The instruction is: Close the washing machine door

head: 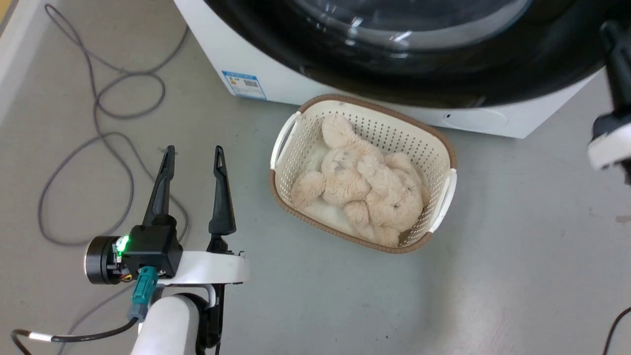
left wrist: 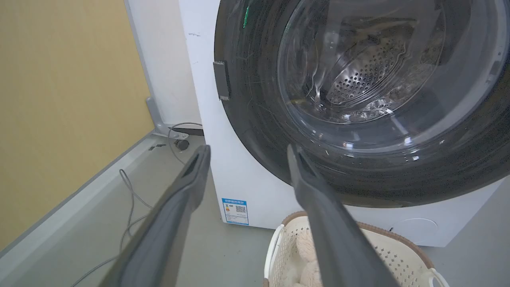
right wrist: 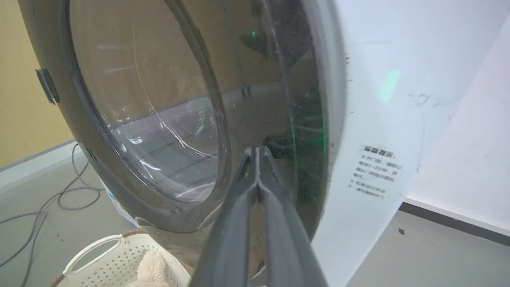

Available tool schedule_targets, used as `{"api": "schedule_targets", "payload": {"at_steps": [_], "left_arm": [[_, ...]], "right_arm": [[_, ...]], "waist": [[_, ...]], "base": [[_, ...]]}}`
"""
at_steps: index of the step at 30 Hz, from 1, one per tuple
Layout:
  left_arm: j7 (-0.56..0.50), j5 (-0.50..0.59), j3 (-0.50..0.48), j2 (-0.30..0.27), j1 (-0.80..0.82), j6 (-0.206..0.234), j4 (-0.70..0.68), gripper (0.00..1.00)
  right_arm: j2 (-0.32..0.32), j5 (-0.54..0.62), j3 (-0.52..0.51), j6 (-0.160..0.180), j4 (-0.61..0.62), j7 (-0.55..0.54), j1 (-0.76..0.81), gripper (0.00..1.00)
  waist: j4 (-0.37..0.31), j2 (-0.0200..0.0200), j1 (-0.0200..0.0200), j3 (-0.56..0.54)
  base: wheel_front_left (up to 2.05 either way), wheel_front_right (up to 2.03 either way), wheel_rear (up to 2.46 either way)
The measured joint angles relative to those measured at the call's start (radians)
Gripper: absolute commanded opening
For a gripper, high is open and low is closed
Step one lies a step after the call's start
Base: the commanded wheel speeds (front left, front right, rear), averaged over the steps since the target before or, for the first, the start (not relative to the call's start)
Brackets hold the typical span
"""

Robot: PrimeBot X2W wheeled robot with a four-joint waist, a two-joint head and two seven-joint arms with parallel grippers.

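Note:
The washing machine (head: 236, 54) (left wrist: 207, 139) (right wrist: 370, 99) is a white box with a blue label (head: 243, 85) low on its front. Its door (head: 443, 74) (left wrist: 255, 131) (right wrist: 91, 159), with a glossy black rim and a clear bowl window, lies against the machine's front; the steel drum shows through the glass. My right gripper (right wrist: 258, 148) (head: 610, 29) is shut on nothing, its tips at the door's black rim on the right side. My left gripper (head: 194, 149) (left wrist: 249, 148) stands open and empty over the floor, well short of the machine.
A cream perforated basket (head: 443, 143) (left wrist: 398, 239) (right wrist: 91, 247) with a brown rim holds a beige plush toy (head: 365, 182), right below the door. Grey cable (head: 98, 108) loops on the floor to the left. A yellow wall panel (left wrist: 59, 99) bounds the left side.

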State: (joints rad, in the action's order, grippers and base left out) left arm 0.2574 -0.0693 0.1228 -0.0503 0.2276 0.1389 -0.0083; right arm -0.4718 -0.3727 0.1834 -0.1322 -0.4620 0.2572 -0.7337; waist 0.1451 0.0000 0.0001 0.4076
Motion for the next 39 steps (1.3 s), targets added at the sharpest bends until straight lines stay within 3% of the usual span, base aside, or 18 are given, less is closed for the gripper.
{"api": "schedule_targets", "payload": {"at_steps": [13,19,24,32,39], "left_arm": [[0.000,-0.004,0.005,0.000,0.023,0.017,-0.007,1.00],[0.000,-0.004,0.001,0.000,0.022,0.023,-0.002,1.00],[0.000,0.002,-0.019,0.001,0.012,0.025,0.016,1.00],[0.000,0.024,-0.065,-0.004,-0.034,0.015,0.036,1.00],[0.000,0.033,-0.088,-0.007,-0.092,0.015,0.039,1.00]], "right_arm": [[-0.016,0.011,0.046,-0.004,-0.211,0.001,-0.197,0.00],[0.003,0.028,0.039,0.000,-0.223,0.000,-0.195,0.00],[0.019,0.072,-0.039,0.001,-0.072,0.000,-0.126,0.00],[0.152,0.241,-0.244,0.001,0.294,0.000,0.057,0.00],[0.250,0.285,-0.231,0.001,0.490,0.000,0.219,0.00]], "waist": [[0.019,0.0000,0.0000,0.045],[0.012,0.0000,0.0000,0.021],[-0.005,0.0000,0.0000,-0.029],[-0.055,0.0000,0.0000,-0.130],[-0.104,0.0000,0.0000,-0.216]], "base": [[0.00,0.00,0.00],[0.00,0.00,0.00],[0.00,0.00,0.00],[0.00,0.00,0.00],[0.00,0.00,0.00]]}}
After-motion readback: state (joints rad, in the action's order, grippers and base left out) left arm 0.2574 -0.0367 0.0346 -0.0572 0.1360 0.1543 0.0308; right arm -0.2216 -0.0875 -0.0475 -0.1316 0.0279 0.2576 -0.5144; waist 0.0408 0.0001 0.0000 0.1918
